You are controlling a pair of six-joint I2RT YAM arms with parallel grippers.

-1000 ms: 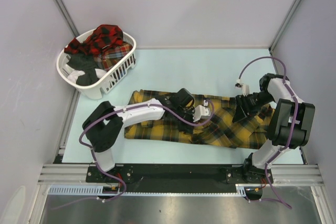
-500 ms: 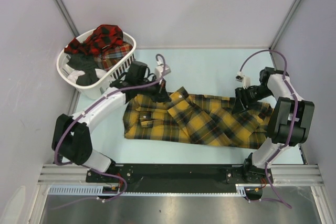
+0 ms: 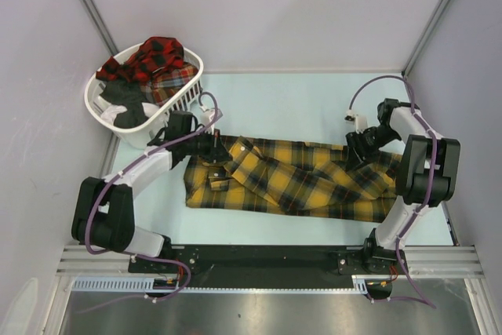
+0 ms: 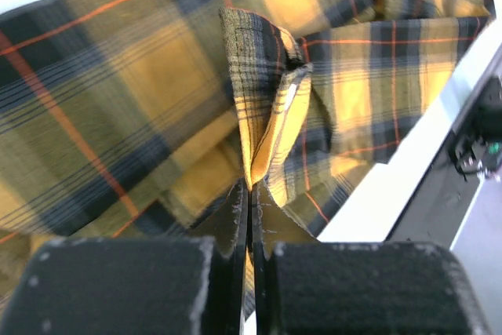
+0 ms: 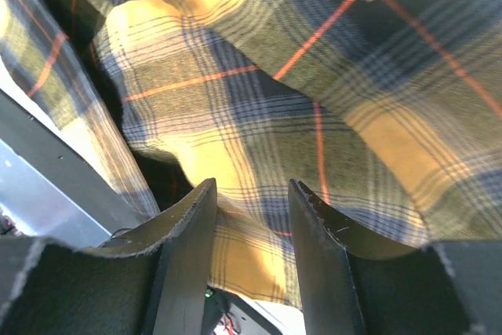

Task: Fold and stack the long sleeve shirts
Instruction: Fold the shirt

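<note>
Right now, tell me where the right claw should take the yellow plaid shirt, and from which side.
Probably the rumpled fold at the far right edge of the yellow plaid shirt, taken straight from above. The right claw hangs open over it, and the cloth humps up there for pinching. That mirrors the left claw, shut on a fold at the far left end.

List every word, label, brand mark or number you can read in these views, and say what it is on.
None: no view shows readable text.
The yellow plaid shirt and the white basket show no print or tag.
The dark fitting with a green light, at the right edge of the left wrist view, is too blurred to read.
</note>
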